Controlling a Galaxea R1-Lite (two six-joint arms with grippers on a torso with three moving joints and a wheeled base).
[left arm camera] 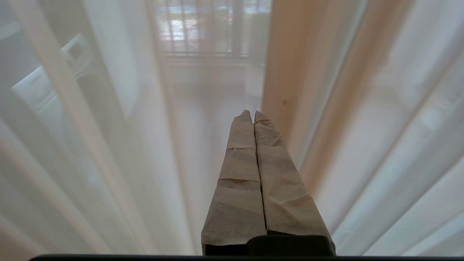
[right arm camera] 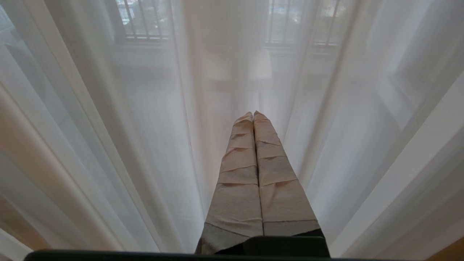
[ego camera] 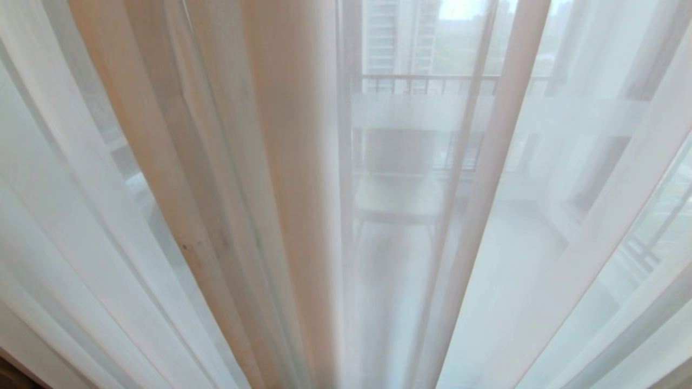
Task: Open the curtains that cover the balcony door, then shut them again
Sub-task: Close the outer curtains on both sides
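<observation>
Left end effector [left arm camera: 252, 115] pinched closed, empty, pointing at curtains [ego camera: 227, 178]; right end effector [right arm camera: 252, 115] closed too, empty.
Beige drape fold hangs left of centre, sheer panels across the balcony door [ego camera: 421, 81] to the right. Fabric looks light, soft, slippery; best pinched at a fold edge. Little free room, cloth all round.

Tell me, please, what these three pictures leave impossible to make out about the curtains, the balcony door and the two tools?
- Balcony door: head view, veiled by sheer curtains; frame and latch unclear.
- Curtains' top and hem: cut off by the edges in every view.
- Left tool: left wrist view, shut; whether it touches the beige fold cannot be told.
- Right tool: right wrist view, shut; contact with the sheer unclear.
- Both arms: outside the head view.
</observation>
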